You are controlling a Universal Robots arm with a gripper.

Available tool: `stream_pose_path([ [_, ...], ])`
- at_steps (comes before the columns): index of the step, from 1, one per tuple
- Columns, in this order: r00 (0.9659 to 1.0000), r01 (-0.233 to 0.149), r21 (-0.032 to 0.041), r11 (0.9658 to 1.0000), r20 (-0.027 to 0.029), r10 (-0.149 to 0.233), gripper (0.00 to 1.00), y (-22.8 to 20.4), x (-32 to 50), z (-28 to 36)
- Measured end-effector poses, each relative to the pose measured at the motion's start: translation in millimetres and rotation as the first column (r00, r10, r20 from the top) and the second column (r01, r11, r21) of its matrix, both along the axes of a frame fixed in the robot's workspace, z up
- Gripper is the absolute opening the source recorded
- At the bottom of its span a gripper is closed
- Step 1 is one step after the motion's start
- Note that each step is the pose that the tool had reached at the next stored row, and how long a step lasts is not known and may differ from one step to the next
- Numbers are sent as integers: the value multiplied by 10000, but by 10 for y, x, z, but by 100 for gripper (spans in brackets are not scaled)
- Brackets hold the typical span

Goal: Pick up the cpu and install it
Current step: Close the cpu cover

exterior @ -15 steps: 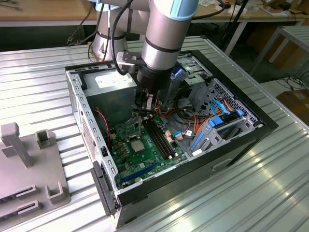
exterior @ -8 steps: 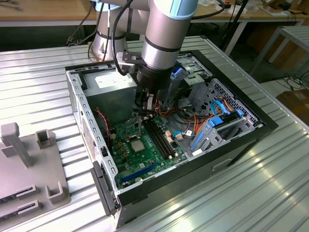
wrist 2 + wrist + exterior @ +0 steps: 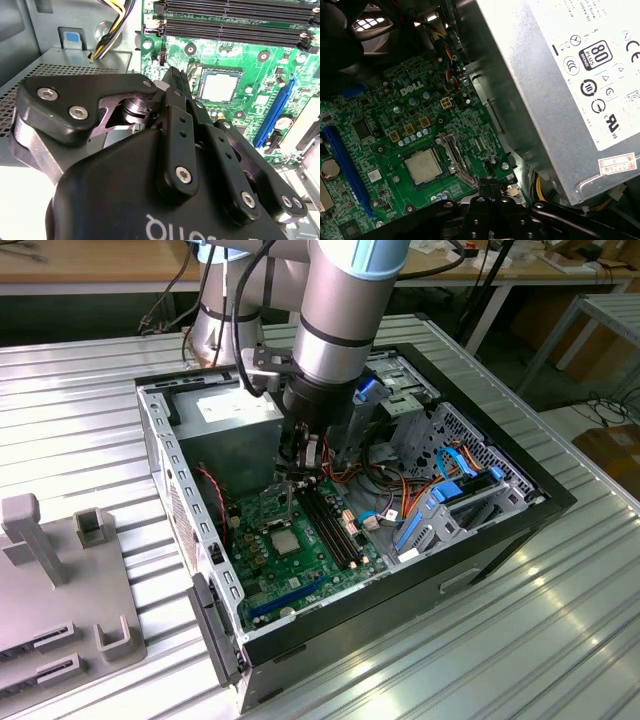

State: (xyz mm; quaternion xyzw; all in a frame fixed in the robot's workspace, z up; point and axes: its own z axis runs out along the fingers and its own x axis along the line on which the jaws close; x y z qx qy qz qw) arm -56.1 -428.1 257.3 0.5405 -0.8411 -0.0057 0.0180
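Observation:
The cpu (image 3: 283,540) (image 3: 220,86) (image 3: 423,166), a small silver-grey square, lies flat in its socket on the green motherboard (image 3: 300,575). Beside it the socket's metal frame (image 3: 457,159) stands hinged up. My gripper (image 3: 296,472) (image 3: 175,75) (image 3: 487,184) hangs inside the computer case, just above the board and a little to the side of the cpu, near the raised frame. Its fingers are shut together into one narrow tip, and I see nothing held between them. It does not touch the cpu.
The grey power-supply box (image 3: 235,410) (image 3: 560,75) stands close beside the gripper. Long black memory slots (image 3: 330,520) (image 3: 235,20) run along the board, and a blue slot (image 3: 345,170). Orange and blue cables (image 3: 450,470) fill the case's far side. A grey fixture (image 3: 60,590) sits on the exterior view's left.

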Motion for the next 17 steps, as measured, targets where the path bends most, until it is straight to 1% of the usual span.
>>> stream_pose_path([
  [10, 10000, -21, -1, 10000, -1, 21, 11, -6, -1, 16],
  [17, 9998, -211, 0, 9998, 0, 211, 11, -20, -2, 29],
])
